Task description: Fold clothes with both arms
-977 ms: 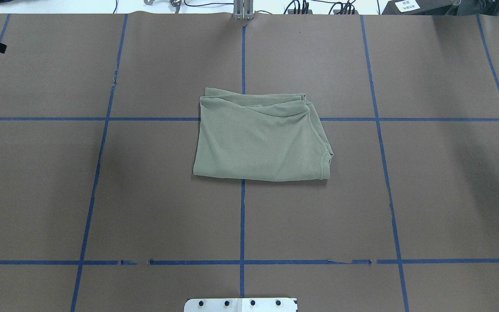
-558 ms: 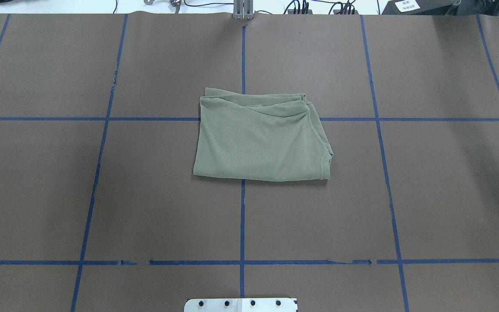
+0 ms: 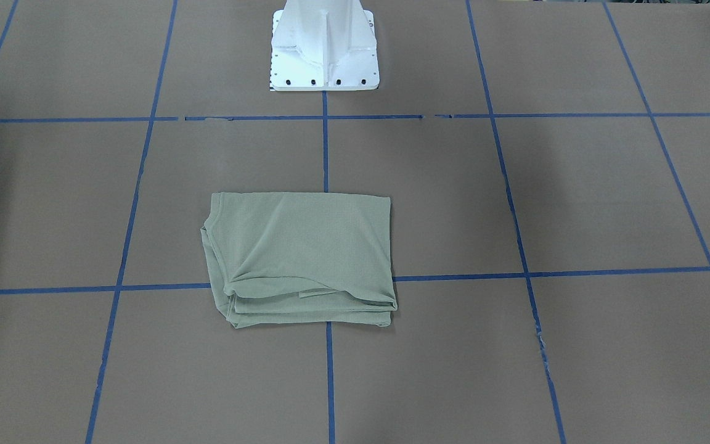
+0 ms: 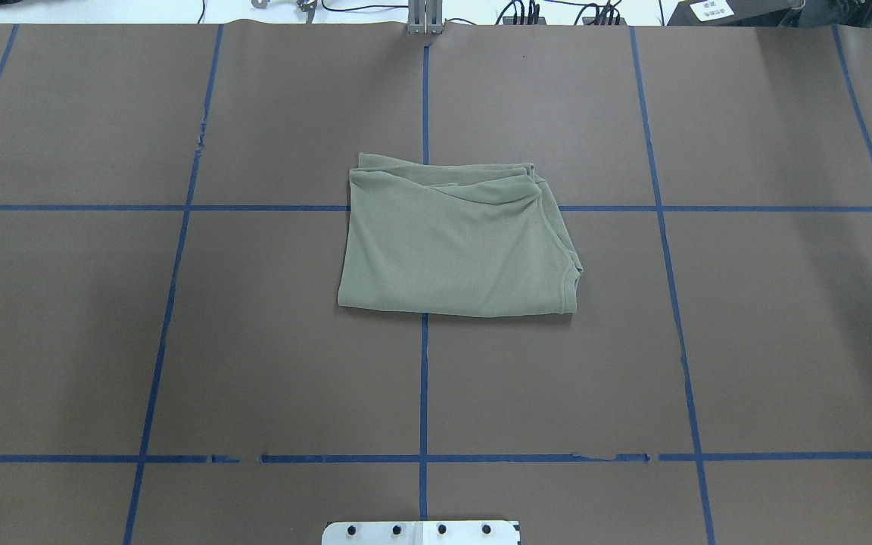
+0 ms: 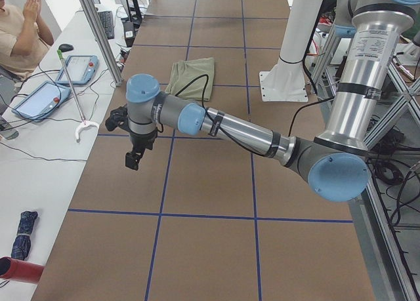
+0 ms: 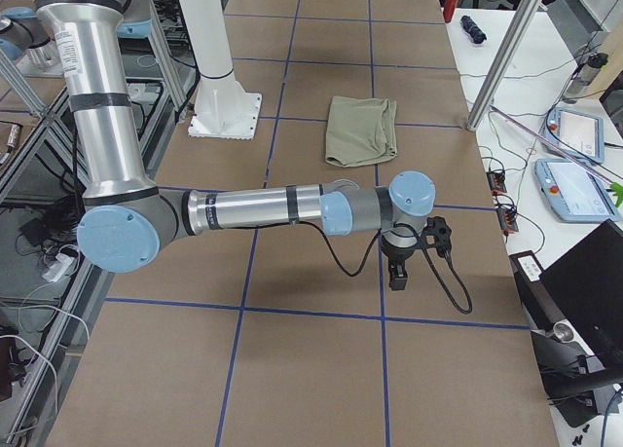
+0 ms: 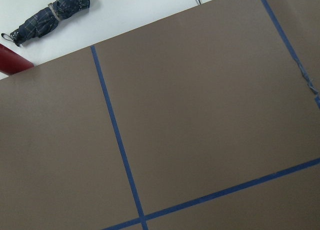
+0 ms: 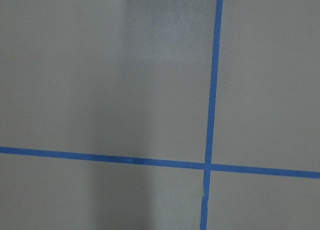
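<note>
The clothes, one sage-green shirt (image 4: 455, 250), lie folded into a compact rectangle at the table's middle, with layered edges on the far side (image 3: 299, 256). Nothing touches the shirt. My left gripper (image 5: 133, 160) hangs over bare brown table far out at the left end, well away from the shirt (image 5: 192, 77). My right gripper (image 6: 399, 277) hangs over bare table at the right end, also far from the shirt (image 6: 360, 129). Both grippers show only in the side views, and both are open. The wrist views show brown table and blue tape.
The white pedestal base (image 3: 324, 55) stands at the robot's side of the table. A person (image 5: 20, 32) sits beyond the left end by tablets (image 5: 82, 68) and a grabber stick (image 5: 72, 94). A folded umbrella (image 7: 50, 14) and a red cylinder (image 7: 12, 62) lie off the table edge.
One second ago black gripper parts showed at the overhead view's far left and right edges. They have since moved out of that view. The shirt has not moved.
</note>
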Motion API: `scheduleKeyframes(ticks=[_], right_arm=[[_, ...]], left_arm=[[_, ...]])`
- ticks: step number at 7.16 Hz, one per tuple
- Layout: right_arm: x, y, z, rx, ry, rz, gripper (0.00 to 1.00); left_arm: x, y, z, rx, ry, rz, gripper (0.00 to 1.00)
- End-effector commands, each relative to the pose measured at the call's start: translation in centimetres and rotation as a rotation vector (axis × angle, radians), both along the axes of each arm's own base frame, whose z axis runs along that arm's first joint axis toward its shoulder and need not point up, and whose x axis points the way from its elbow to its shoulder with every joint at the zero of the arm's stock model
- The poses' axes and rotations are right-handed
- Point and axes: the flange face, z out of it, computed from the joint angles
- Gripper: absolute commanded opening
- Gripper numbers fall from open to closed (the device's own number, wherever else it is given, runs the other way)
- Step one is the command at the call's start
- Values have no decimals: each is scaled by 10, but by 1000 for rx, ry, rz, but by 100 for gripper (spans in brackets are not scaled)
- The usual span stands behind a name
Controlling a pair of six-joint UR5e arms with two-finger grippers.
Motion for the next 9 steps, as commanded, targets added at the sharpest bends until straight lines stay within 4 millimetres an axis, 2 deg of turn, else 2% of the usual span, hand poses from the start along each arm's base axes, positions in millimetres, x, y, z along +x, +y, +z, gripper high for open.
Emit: scheduleKeyframes(ticks=[1, 2, 3, 5, 6, 7, 9], right_arm=[[0, 11, 11, -5, 0, -22, 100], [-2, 8, 9, -12, 11, -25, 100], [-15, 5, 5, -35, 15, -47, 100], [-14, 7, 9, -53, 4, -45, 100], [-19, 6, 7, -48, 10, -53, 100], [-17, 8, 10, -49, 18, -49, 100], [-23, 6, 9, -57, 19, -49, 100]], left_arm=[[-38, 14, 90, -116, 53, 5, 100], [-47, 18, 99, -115, 64, -10, 100], [-45, 28, 98, -87, 60, -10, 100], [-41, 19, 80, -35, 60, -56, 100], [-41, 18, 80, -7, 60, -58, 100], [-38, 13, 65, 25, 56, -55, 100], [-20, 14, 62, -1, 66, -48, 100]])
